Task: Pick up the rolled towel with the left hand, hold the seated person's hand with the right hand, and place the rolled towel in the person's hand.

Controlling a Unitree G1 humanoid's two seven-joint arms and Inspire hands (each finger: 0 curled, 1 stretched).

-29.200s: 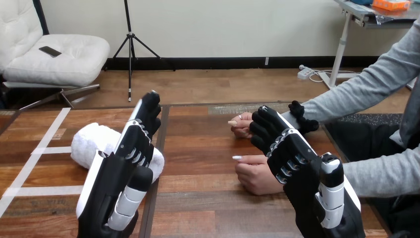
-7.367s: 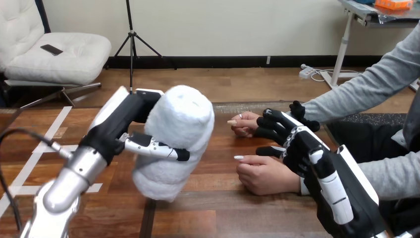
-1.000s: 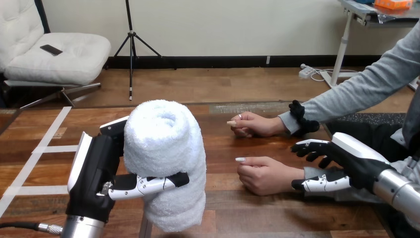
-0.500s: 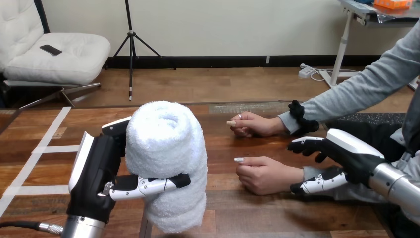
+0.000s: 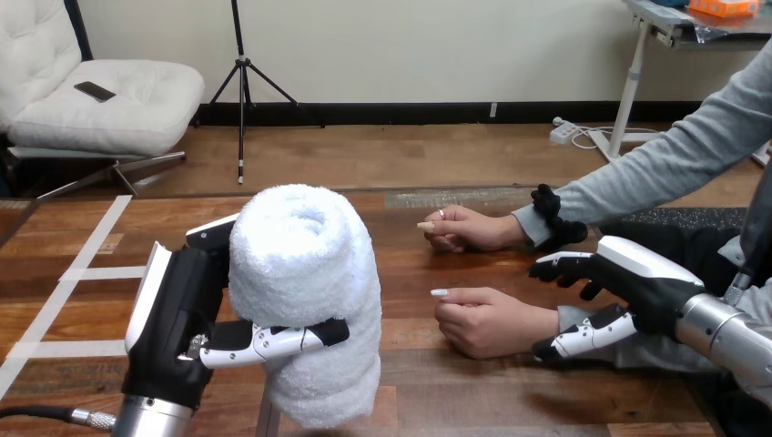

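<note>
A white rolled towel [image 5: 305, 296] stands upright in front of me at the lower left, lifted off the table. My left hand [image 5: 182, 319] is shut on it, thumb across its front and fingers behind. Two of the person's hands rest on the table at the right: the nearer one [image 5: 487, 320] loosely curled, the farther one [image 5: 464, 228] also curled. My right hand [image 5: 628, 291] hovers at the nearer hand's wrist, fingers spread above the grey sleeve and thumb below it, not closed round it.
The wooden table [image 5: 401, 382] carries white tape lines [image 5: 86, 273] at the left. The person's grey-sleeved arms [image 5: 674, 164] come in from the right edge. A dark seam [image 5: 300, 218] runs down the table's middle.
Since a second ago my right hand has barely moved from the person's nearer wrist. The towel and my left hand have stayed where they were.
</note>
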